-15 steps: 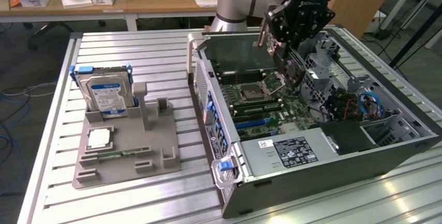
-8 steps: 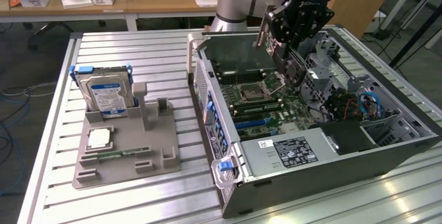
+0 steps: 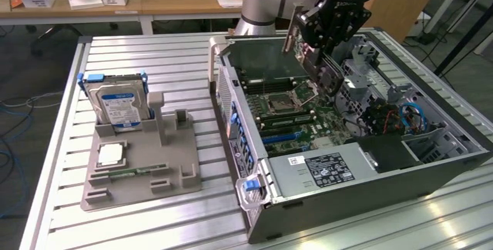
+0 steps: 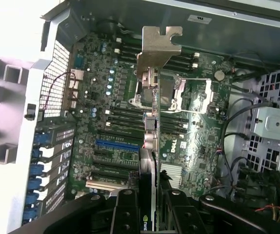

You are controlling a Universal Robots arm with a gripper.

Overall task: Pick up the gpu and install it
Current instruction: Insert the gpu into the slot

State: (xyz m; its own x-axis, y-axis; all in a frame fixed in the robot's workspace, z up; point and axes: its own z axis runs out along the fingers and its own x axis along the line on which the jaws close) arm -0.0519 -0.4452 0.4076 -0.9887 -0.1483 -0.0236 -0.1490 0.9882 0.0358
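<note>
The gpu is a dark flat card and hangs tilted above the motherboard inside the open computer case. My gripper is shut on the card's upper part. In the wrist view the gpu appears edge-on, with its silvery end bracket pointing away over the processor socket. My gripper clamps the card, and a black finger is pressed to each of its sides. A blue expansion slot lies on the board below the card and to one side of it. The card is clear of the board.
On the slatted metal table, a grey fixture on the exterior view's left holds a silver hard drive with blue rails and a narrow green memory stick. Cables and a drive cage crowd the case's right side.
</note>
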